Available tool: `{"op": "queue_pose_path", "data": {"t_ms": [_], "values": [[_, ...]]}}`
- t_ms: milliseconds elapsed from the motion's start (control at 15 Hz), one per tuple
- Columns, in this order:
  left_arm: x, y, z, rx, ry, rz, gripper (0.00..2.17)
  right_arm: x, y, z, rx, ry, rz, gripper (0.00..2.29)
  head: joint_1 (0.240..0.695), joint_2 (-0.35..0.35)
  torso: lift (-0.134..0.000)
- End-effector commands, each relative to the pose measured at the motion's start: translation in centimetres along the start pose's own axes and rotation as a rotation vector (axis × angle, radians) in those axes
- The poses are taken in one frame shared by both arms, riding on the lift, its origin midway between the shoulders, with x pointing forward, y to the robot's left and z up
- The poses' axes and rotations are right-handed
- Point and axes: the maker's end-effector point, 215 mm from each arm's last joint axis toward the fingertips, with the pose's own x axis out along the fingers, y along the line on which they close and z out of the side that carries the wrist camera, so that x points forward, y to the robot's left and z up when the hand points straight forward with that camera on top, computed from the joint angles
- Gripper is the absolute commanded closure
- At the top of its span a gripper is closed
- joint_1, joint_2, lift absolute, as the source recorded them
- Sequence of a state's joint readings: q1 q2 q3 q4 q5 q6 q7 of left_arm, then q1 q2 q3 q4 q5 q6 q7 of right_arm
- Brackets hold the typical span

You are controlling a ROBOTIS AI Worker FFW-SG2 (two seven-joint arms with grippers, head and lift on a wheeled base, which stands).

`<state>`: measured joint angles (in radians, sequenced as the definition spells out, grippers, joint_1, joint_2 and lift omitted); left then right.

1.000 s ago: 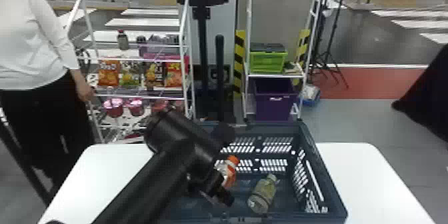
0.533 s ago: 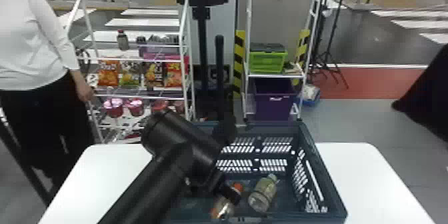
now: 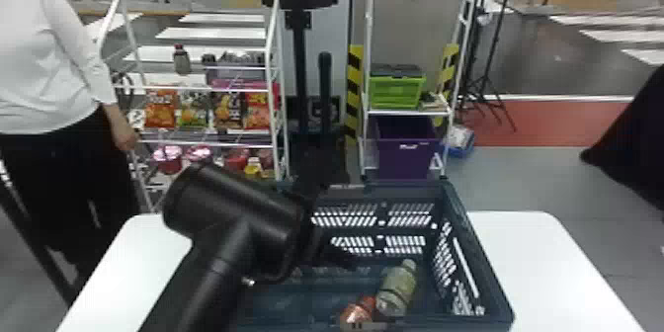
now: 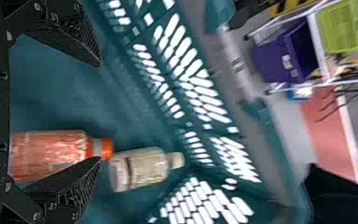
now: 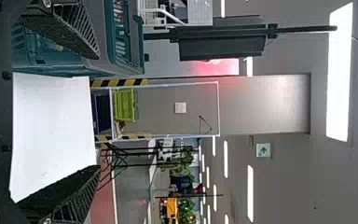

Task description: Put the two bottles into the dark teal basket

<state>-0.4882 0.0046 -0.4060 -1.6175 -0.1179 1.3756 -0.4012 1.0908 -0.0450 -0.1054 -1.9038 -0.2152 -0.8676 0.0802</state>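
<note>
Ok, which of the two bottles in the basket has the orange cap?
The orange-red bottle, lying nearer the robot; the other bottle, a pale yellowish one, has a pale cap.

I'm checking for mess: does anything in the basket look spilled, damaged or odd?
Nothing stands out: the orange-capped bottle and the pale-capped bottle lie on their sides in the basket, with no spill or damage visible.
</note>
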Motion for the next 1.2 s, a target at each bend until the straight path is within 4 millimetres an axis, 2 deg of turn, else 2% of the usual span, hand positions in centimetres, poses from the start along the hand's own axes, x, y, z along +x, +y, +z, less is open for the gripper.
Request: {"op": "queue_pose_path", "data": {"t_ms": [0,267,467,800,867,1133], "values": [[-2.3,0.2,1.0,-0.056,-0.086,-0.002,0.19,0.1,-0.6,0.3,-0.01,-0.005,-0.014,0.04,0.499,0.0,0.0],[-3.7,0.9,-2.0,-0.147,-0.153,0.034,0.2,0.3,-0.7,0.4,-0.018,-0.003,-0.004,0.04,0.499,0.0,0.0],[-5.3,2.0,-2.6,-0.182,-0.254,0.08,0.2,0.7,-0.4,0.3,-0.02,0.009,0.018,0.04,0.499,0.0,0.0],[-9.7,3.6,-4.9,-0.249,-0.385,0.164,0.2,2.7,0.0,1.1,-0.009,0.025,0.045,0.04,0.499,0.0,0.0],[-10.9,3.8,-4.7,-0.252,-0.431,0.181,0.2,3.2,0.1,1.2,-0.005,0.03,0.05,0.04,0.499,0.0,0.0],[-14.4,5.1,-6.3,-0.267,-0.604,0.267,0.2,4.9,1.0,1.6,0.006,0.046,0.073,0.04,0.499,0.0,0.0]]}}
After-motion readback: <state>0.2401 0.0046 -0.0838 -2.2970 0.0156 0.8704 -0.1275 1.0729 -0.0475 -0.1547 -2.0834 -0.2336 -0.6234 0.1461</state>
